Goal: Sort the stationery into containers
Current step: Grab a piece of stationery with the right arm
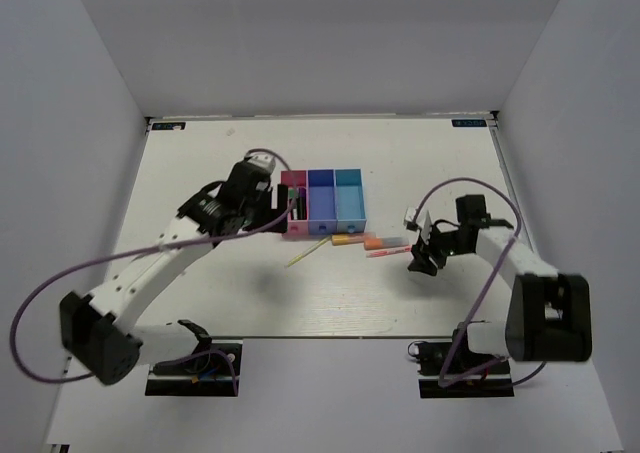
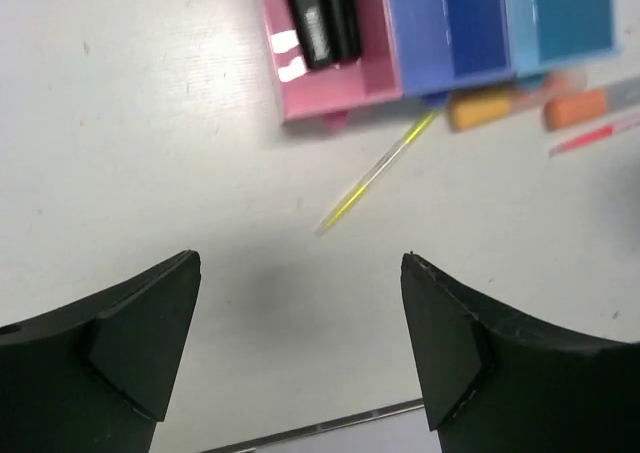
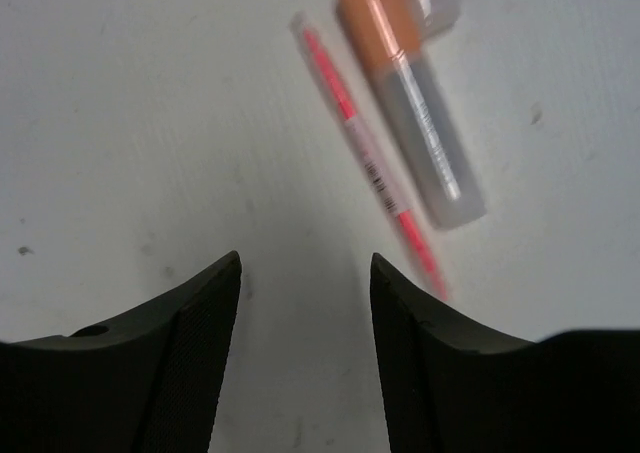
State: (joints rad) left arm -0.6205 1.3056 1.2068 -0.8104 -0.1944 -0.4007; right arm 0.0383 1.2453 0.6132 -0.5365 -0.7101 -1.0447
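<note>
Three joined bins stand mid-table: pink (image 1: 294, 225), dark blue (image 1: 320, 201) and light blue (image 1: 350, 199). Two black markers lie in the pink bin (image 2: 330, 101). On the table in front of the bins lie a yellow-green stick (image 1: 307, 252), two orange highlighters (image 1: 346, 240) (image 1: 378, 242) and a thin pink-red pen (image 1: 388, 252). My left gripper (image 1: 282, 211) is open and empty beside the pink bin, above bare table (image 2: 300, 273). My right gripper (image 1: 418, 263) is open and empty (image 3: 305, 263), just short of the pen (image 3: 365, 153) and one highlighter (image 3: 410, 103).
White walls close the table at the back and both sides. The stick (image 2: 375, 173) points at the dark blue bin (image 2: 450, 23). The light blue bin (image 2: 570, 13) shows no contents. The table's near edge (image 2: 330, 425) shows under the left fingers.
</note>
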